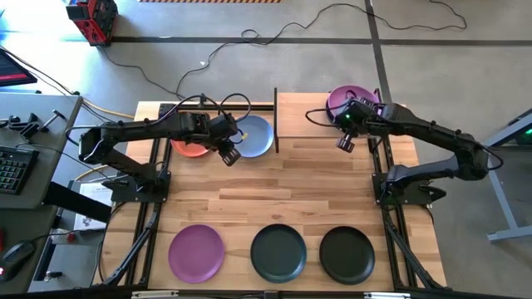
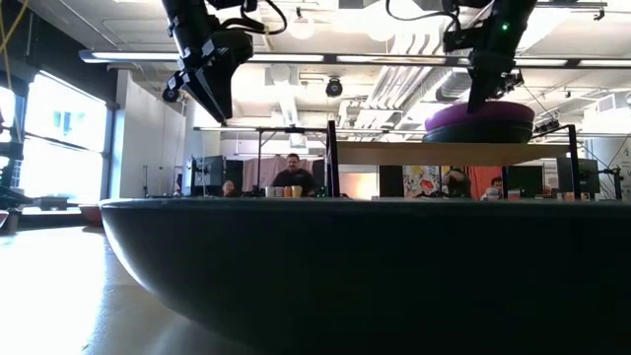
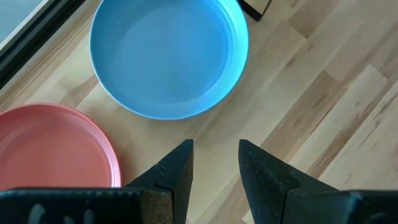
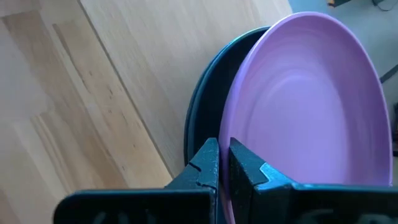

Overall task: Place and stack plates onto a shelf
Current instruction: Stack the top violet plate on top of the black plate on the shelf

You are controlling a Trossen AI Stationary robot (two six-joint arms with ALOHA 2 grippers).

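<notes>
My right gripper (image 4: 224,165) is over the shelf (image 1: 303,116), its fingers nearly together at a purple plate (image 4: 311,106). That plate lies on a dark stack (image 4: 205,106) on the shelf's right part (image 2: 480,118). My left gripper (image 3: 216,155) hangs open above the table, just near of the pale blue plate (image 3: 168,56) and right of the orange plate (image 3: 56,149). Both plates rest flat on the table left of the shelf (image 1: 253,135) (image 1: 189,149). My right gripper pinches the purple plate's rim (image 4: 231,134) between its two fingers, coming from above and slanting down. The plate lies about level on the dark plate beneath it, slightly offset, so the dark rim shows beside it.
Along the table's near edge lie a second purple plate (image 1: 196,252) and two dark plates (image 1: 278,252) (image 1: 347,255); one dark plate fills the low view's foreground (image 2: 375,266). The shelf's dark posts (image 1: 275,120) stand between the blue plate and the board. People sit in the room beyond.
</notes>
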